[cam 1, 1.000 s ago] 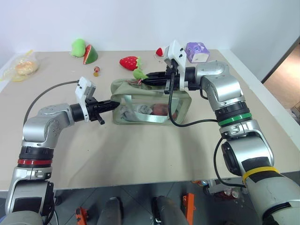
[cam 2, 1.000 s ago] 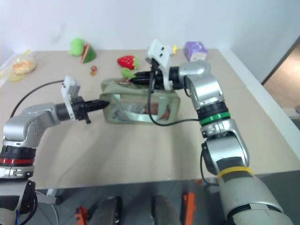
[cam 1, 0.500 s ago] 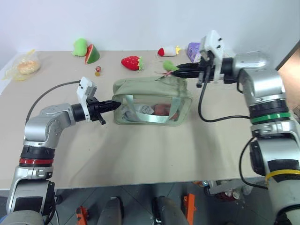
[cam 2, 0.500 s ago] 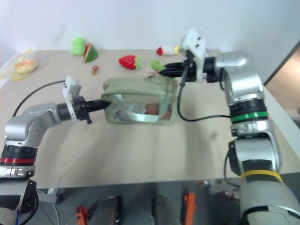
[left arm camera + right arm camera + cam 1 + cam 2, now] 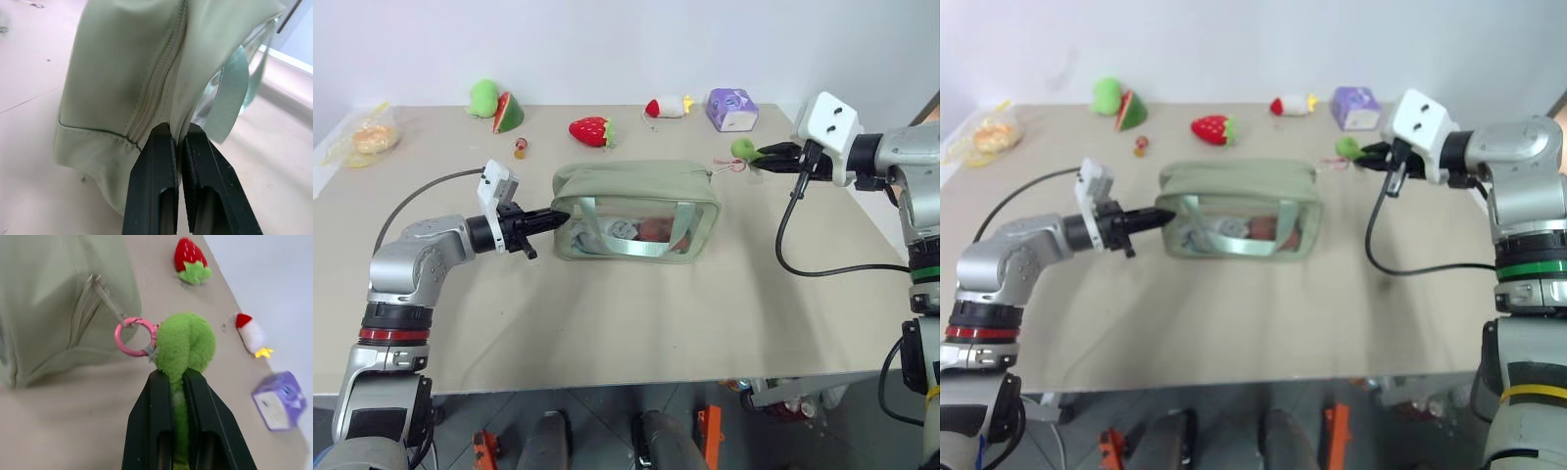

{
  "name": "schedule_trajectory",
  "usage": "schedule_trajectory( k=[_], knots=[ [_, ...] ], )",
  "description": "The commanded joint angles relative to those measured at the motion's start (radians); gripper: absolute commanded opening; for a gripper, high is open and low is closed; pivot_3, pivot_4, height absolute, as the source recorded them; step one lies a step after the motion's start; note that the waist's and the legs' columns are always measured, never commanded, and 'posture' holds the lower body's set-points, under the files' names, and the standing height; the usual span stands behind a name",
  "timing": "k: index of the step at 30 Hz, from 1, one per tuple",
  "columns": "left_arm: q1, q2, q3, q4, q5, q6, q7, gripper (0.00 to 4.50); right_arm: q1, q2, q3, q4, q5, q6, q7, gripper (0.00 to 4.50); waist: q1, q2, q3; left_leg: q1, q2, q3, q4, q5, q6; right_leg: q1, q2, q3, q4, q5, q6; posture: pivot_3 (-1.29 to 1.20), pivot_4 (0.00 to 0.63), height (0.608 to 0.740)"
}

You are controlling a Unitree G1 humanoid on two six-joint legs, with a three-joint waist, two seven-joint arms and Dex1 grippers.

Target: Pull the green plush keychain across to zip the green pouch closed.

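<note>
1. The green pouch (image 5: 634, 211) lies lengthwise near the middle of the beige table (image 5: 636, 313), its clear window facing the robot; that sets its top zipper along the line between the two arms, so one pull can run straight along it

2. The left gripper (image 5: 558, 215) touches the pouch's left end, both fingers clamped on the fabric seam there beside the zipper's start. My reading is that this anchors the pouch so it does not slide with the pull. The left forearm reaches level across the table toward the pouch, elbow bent outward

3. The right gripper (image 5: 764, 154) hangs just off the pouch's right end, above the tabletop, its fingers pinched on the green plush keychain (image 5: 185, 341). The right arm is stretched far out to the side, pointing back toward the pouch and slightly down

4. A pink ring (image 5: 135, 336) joins the keychain to the metal zipper pull (image 5: 105, 296) at the pouch's right corner, and the link looks drawn out straight. The zipper appears closed along its length, so the task looks nearly or fully done
</note>
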Motion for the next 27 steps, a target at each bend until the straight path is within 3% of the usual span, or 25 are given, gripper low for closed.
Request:
schedule_trajectory(
  k=[1, 7, 13, 23, 27],
  knots=[
    [0.001, 0.016, 0.004, -0.003, 0.007, 0.005, 0.002, 0.00, 0.038, -0.025, -0.017, -0.071, -0.028, -0.007, -0.028, 0.10, 0.000, 0.000, 0.000, 0.000, 0.000, 0.000, 0.000, 0.000, 0.000, 0.000, 0.000, 0.000, 0.000, 0.000, 0.000, 0.00, 0.150, 0.740],
    [0.005, 0.015, 0.011, -0.010, 0.003, 0.010, 0.009, 0.00, 0.179, 0.081, 0.033, -0.169, -0.064, 0.019, -0.103, 0.10, -0.001, -0.001, 0.000, 0.000, 0.000, 0.000, 0.001, 0.000, 0.000, 0.001, 0.000, 0.001, 0.000, 0.000, 0.001, 0.00, 0.150, 0.740],
    [0.018, 0.021, 0.020, -0.027, -0.004, 0.019, 0.013, 0.00, 0.231, 0.173, 0.143, -0.068, -0.231, -0.056, -0.257, 0.10, -0.002, 0.000, 0.000, 0.000, 0.000, 0.001, 0.001, 0.000, 0.000, 0.001, 0.000, 0.002, 0.001, 0.001, 0.001, 0.00, 0.150, 0.740],
    [0.030, 0.023, 0.032, -0.050, -0.016, 0.035, 0.026, 0.00, 0.227, 0.179, 0.274, 0.106, -0.422, -0.221, -0.344, 0.10, -0.004, -0.003, -0.002, 0.004, 0.000, 0.001, 0.002, 0.000, 0.000, 0.004, 0.001, 0.002, 0.001, 0.000, -0.001, 0.00, 0.150, 0.740],
    [0.030, 0.022, 0.030, -0.051, -0.020, 0.036, 0.029, 0.00, 0.251, 0.172, 0.278, 0.081, -0.412, -0.240, -0.289, 0.10, -0.010, -0.004, -0.002, 0.007, 0.000, 0.001, 0.001, 0.000, 0.000, 0.006, 0.001, 0.002, 0.001, 0.000, -0.002, 0.00, 0.150, 0.740]
  ],
)
